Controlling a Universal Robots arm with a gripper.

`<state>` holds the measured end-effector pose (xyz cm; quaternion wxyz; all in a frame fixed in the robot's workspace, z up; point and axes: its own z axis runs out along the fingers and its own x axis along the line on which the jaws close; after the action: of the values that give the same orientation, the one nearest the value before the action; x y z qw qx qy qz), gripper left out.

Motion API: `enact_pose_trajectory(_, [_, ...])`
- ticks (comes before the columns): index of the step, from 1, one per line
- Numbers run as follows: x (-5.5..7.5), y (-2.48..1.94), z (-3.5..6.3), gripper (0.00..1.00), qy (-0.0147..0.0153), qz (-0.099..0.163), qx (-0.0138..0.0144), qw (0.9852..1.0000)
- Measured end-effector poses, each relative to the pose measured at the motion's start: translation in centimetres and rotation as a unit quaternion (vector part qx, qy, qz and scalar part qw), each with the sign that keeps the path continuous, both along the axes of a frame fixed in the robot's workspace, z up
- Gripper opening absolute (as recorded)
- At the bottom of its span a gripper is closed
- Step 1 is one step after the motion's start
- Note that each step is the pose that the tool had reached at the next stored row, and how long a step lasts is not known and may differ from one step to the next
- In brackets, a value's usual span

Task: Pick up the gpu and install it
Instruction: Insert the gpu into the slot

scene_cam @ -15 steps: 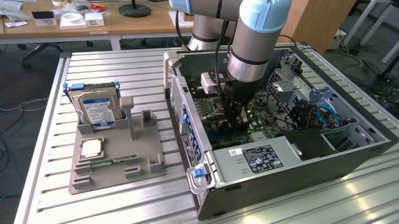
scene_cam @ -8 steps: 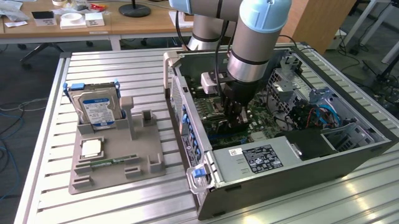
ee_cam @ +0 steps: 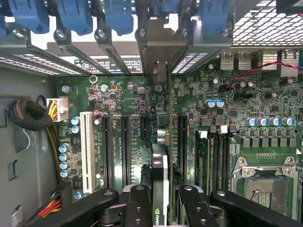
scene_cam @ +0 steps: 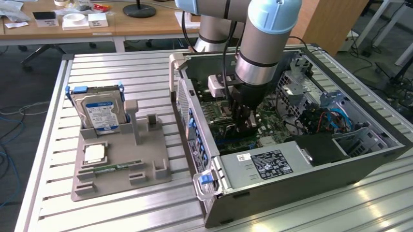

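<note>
My gripper (scene_cam: pixel 244 126) reaches down inside the open computer case (scene_cam: pixel 361 164), just above the motherboard (scene_cam: pixel 223 126). In the wrist view its two black fingers (ee_cam: pixel 138 204) are shut on the gpu (ee_cam: pixel 161 163), seen edge-on as a thin green board with a black cooler between them. The card stands upright over the motherboard (ee_cam: pixel 128 94), between two black expansion slots (ee_cam: pixel 125 146). Its silver end bracket (ee_cam: pixel 160 52) reaches the rear slot openings of the case. Whether the card's edge sits in a slot I cannot tell.
A silver hard drive (scene_cam: pixel 98 113) stands in a grey holder (scene_cam: pixel 123 166) at the exterior view's left, with a narrow green memory stick (scene_cam: pixel 117 167) lying in it. The power supply (scene_cam: pixel 271 164) fills the case's near end. Blue latches (ee_cam: pixel 118 14), a CPU socket (ee_cam: pixel 265 185) and cables (ee_cam: pixel 33 116) surround the card.
</note>
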<state>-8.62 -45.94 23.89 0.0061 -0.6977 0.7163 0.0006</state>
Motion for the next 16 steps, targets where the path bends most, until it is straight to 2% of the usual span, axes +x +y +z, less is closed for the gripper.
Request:
enact_pose_trajectory(5, [0.00,0.01,-0.04,0.28,-0.0001,0.000,0.0005,1.0000])
enact_pose_trajectory(6, [0.00,0.01,-0.04,0.34,-0.0002,0.000,0.0005,1.0000])
enact_pose_trajectory(7, [0.00,0.01,-0.01,0.34,0.0000,0.000,0.0001,1.0000])
enact_pose_trajectory(9, [0.00,0.00,-0.01,0.45,0.0000,0.000,0.0001,1.0000])
enact_pose_trajectory(10, [0.00,0.00,0.00,0.45,0.0000,0.000,0.0000,1.0000])
enact_pose_trajectory(11, [0.00,0.00,0.00,0.52,0.0000,0.000,0.0000,1.0000])
enact_pose_trajectory(16, [0.00,0.00,0.19,0.52,0.0000,0.000,-0.0001,1.0000])
